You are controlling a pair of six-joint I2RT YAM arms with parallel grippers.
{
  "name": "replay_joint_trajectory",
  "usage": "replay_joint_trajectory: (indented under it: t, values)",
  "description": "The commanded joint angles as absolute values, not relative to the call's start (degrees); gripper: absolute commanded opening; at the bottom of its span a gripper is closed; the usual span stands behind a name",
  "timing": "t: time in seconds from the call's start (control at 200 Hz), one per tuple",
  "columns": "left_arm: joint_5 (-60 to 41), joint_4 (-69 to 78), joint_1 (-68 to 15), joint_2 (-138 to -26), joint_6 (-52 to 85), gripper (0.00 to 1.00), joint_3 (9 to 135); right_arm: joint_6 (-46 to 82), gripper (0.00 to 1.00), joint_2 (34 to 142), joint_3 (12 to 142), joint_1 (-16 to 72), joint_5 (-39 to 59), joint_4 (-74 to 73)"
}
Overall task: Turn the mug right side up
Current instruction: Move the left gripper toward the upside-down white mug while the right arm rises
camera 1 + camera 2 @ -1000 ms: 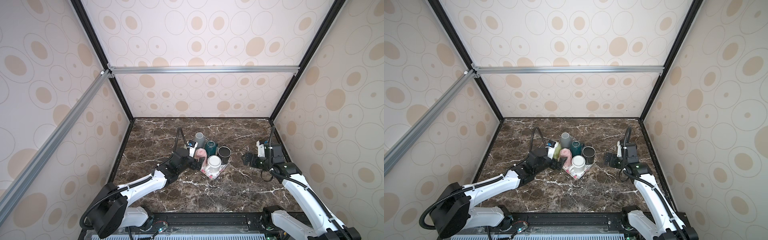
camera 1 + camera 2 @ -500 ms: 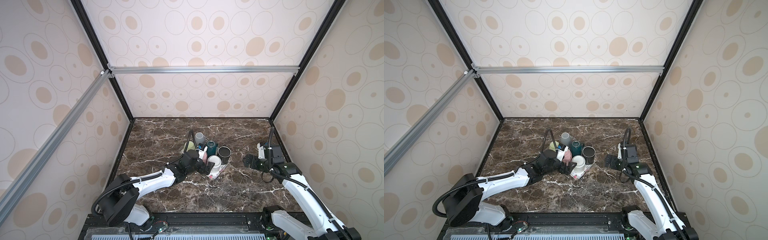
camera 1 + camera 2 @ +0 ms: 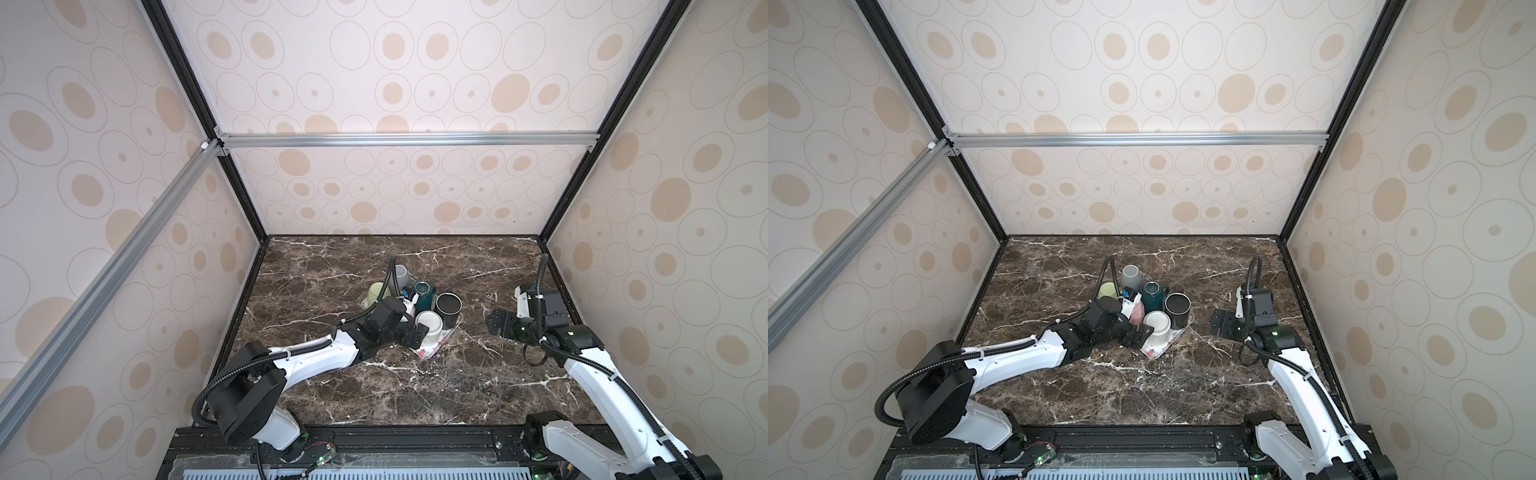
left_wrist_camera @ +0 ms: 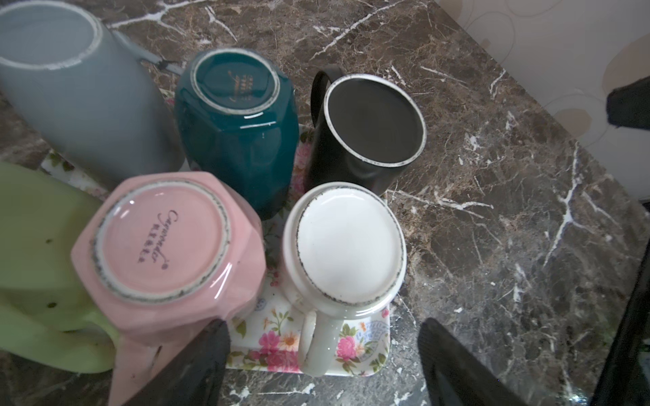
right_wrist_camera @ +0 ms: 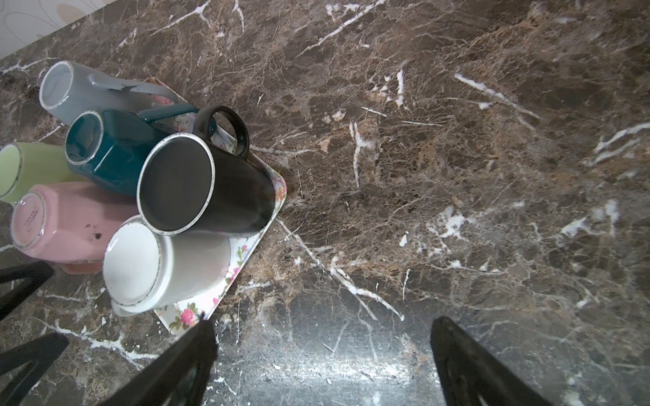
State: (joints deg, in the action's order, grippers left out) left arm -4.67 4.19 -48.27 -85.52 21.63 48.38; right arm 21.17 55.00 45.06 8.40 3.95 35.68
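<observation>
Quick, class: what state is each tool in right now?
Left tool: open, astride the white mug's handle, gripping nothing.
Right tool: open, empty, over bare tabletop.

Test enclosure: my arms work inside patterned wall panels (image 3: 415, 83) on aluminium framing (image 3: 407, 139), over a marble table (image 3: 415, 386).

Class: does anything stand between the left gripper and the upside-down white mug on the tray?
Nothing visible does. The left gripper has its jaws open, and the white mug shows its handle in the gap between them, above the floral tray. The pink mug only crowds one finger from the side.
</observation>
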Motion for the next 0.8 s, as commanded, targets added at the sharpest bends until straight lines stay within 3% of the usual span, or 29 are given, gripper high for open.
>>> replay_joint_trajectory:
  t: [0.0, 0.085, 0.315, 0.795]
  values:
    - [-5.6, 1.4, -49.1, -85.3, 20.0, 0.73, 50.6, 20.9, 0.98, 55.4, 45.5, 8.8, 2.7, 36.9]
    - [-5.9, 1.0, -49.3, -85.0, 20.3, 0.67, 50.4, 21.0, 0.98, 55.5, 45.5, 8.8, 2.6, 36.9]
    - [-6.0, 1.9, -49.8, -83.6, 20.2, 0.64, 48.8, 21.2, 0.97, 55.2, 44.9, 8.8, 1.8, 37.3]
    - [-4.6, -5.9, -50.2, -92.2, 19.5, 0.55, 57.1, 20.9, 0.97, 52.6, 45.4, 8.8, -1.1, 40.8]
